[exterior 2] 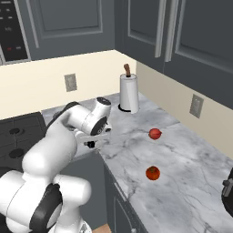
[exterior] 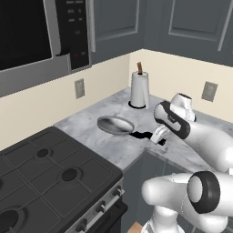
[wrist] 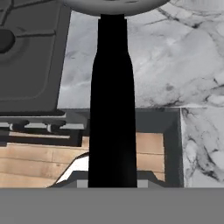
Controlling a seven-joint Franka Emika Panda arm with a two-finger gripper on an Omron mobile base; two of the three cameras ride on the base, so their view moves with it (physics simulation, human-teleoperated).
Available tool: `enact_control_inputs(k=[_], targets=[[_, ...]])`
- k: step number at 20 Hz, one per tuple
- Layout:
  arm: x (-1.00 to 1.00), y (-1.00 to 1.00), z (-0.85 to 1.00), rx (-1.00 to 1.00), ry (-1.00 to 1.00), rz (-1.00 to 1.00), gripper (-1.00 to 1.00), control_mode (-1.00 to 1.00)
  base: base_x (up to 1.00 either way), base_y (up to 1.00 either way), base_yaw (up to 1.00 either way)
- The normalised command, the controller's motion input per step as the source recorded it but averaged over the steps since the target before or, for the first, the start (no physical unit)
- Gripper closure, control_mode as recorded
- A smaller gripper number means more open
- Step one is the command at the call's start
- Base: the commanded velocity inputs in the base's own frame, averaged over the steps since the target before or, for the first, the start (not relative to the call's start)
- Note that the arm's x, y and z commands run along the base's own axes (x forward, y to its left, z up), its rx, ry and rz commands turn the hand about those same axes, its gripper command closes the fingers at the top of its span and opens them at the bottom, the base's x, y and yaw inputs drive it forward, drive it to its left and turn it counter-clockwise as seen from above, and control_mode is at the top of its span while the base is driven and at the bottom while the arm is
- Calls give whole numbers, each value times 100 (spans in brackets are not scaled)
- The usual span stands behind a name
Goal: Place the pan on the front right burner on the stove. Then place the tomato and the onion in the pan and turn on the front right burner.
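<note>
1. Gripper (exterior: 157,138) well above the counter (exterior: 91,125) edge; jaws closed on the black handle of the pan (exterior: 115,124).
2. Pan bowl is held ahead of the jaws above the marble, right of the stove (exterior: 54,173).
3. Front right burner (exterior: 69,174) well beyond the jaws, bare.
</note>
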Motion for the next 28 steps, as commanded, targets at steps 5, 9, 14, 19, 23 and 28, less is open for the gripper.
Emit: enact_control_inputs(k=[5, 9, 14, 19, 23, 28], targets=[[0, 17, 2, 0, -5, 45, 100, -100, 0, 0, 0], [0, 24, 0, 0, -8, 40, 100, -100, 0, 0, 0], [0, 31, 0, 0, -10, 28, 100, -100, 0, 0, 0], [0, 41, 0, -2, -11, 16, 100, -100, 0, 0, 0], [0, 47, 0, -4, -12, 13, 100, -100, 0, 0, 0], [10, 37, 0, -2, -3, 13, 100, -100, 0, 0, 0]])
